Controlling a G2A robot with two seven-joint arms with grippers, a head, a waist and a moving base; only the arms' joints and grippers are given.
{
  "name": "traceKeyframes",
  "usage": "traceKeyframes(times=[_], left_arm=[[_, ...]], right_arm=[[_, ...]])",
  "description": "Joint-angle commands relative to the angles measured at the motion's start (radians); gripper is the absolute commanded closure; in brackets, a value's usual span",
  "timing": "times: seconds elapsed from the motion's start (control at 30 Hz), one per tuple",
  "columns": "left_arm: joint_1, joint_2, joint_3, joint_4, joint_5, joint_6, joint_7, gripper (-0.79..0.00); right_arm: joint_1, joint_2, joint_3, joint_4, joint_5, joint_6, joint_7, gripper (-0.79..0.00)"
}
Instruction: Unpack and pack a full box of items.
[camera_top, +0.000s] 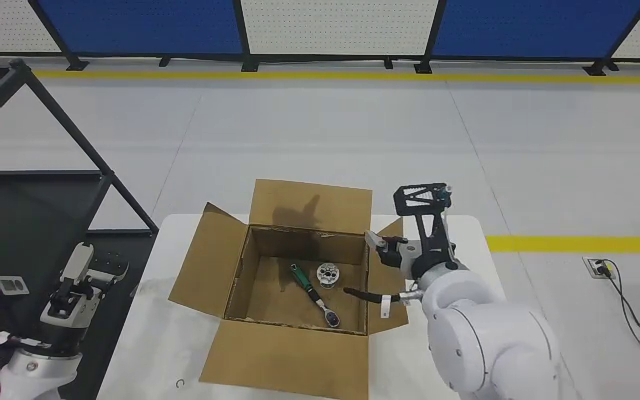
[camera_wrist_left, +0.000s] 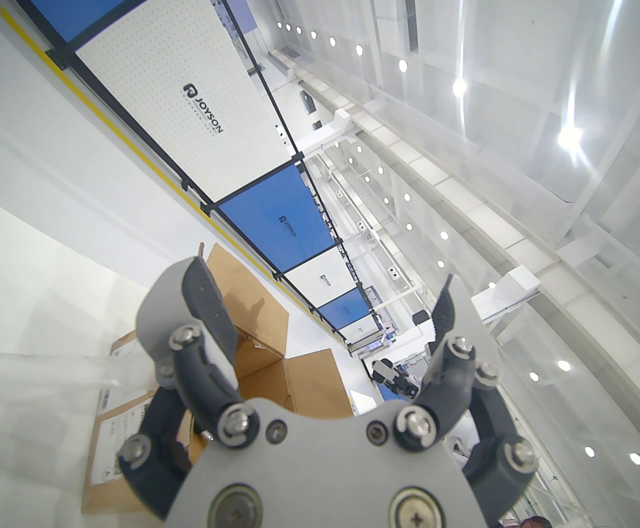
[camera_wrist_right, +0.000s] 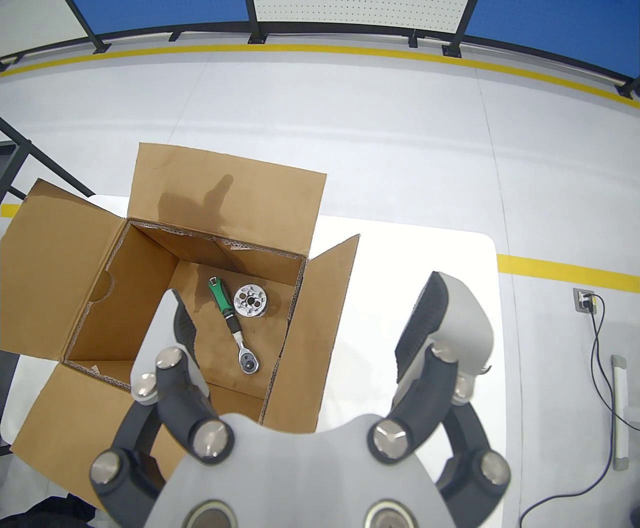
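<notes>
An open cardboard box (camera_top: 262, 300) (camera_wrist_right: 150, 260) (camera_wrist_left: 260, 345) stands in the middle of the white table (camera_top: 150, 350), all its flaps folded outward. On its floor lie a green-handled ratchet wrench (camera_top: 315, 295) (camera_wrist_right: 232, 325) and a round silver metal disc (camera_top: 328, 272) (camera_wrist_right: 250, 300) close beside it. My right gripper (camera_top: 371, 270) (camera_wrist_right: 305, 287) hangs open above the box's right-hand flap, with nothing between its fingers. My left gripper (camera_top: 90, 268) (camera_wrist_left: 322, 272) is off the table's left edge, open and empty, tilted up toward the ceiling.
A dark metal rack (camera_top: 50, 200) stands left of the table, close to the left arm. Bare table (camera_wrist_right: 425, 240) lies right of the box. Blue and white partition panels (camera_top: 340, 25) line the back. A floor socket with a cable (camera_top: 598, 266) is at the right.
</notes>
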Motion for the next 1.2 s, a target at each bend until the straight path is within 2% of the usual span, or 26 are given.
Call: traceKeyframes(times=[0.0, 0.13, 0.23, 0.4, 0.6, 0.83, 1.03, 1.17], left_arm=[[0.000, 0.000, 0.000, 0.000, 0.000, 0.000, 0.000, -0.785], [0.000, 0.000, 0.000, 0.000, 0.000, 0.000, 0.000, -0.785], [-0.002, 0.000, 0.015, -0.005, 0.019, 0.014, 0.008, -0.785], [-0.018, 0.001, 0.039, -0.008, 0.043, 0.021, 0.000, -0.785], [-0.005, 0.001, 0.038, -0.009, 0.032, 0.014, 0.005, -0.785], [0.015, 0.000, 0.024, -0.009, 0.016, 0.017, 0.016, -0.785], [0.016, 0.000, 0.025, -0.015, 0.014, 0.022, 0.014, -0.785], [0.016, 0.000, 0.025, -0.015, 0.014, 0.022, 0.014, -0.785]], right_arm=[[0.000, 0.000, 0.000, 0.000, 0.000, 0.000, 0.000, -0.785], [-0.004, 0.000, -0.008, 0.000, 0.011, -0.013, -0.008, -0.785], [-0.013, -0.005, -0.058, 0.045, 0.079, -0.098, -0.078, -0.785], [0.077, -0.027, -0.152, 0.199, 0.164, -0.152, -0.102, -0.785], [0.192, -0.062, -0.234, 0.454, 0.276, -0.156, -0.111, -0.785], [0.265, -0.094, -0.283, 0.695, 0.359, -0.137, -0.111, -0.785], [0.307, -0.119, -0.294, 0.849, 0.443, -0.120, -0.129, -0.785], [0.318, -0.123, -0.298, 0.864, 0.449, -0.115, -0.133, -0.785]])
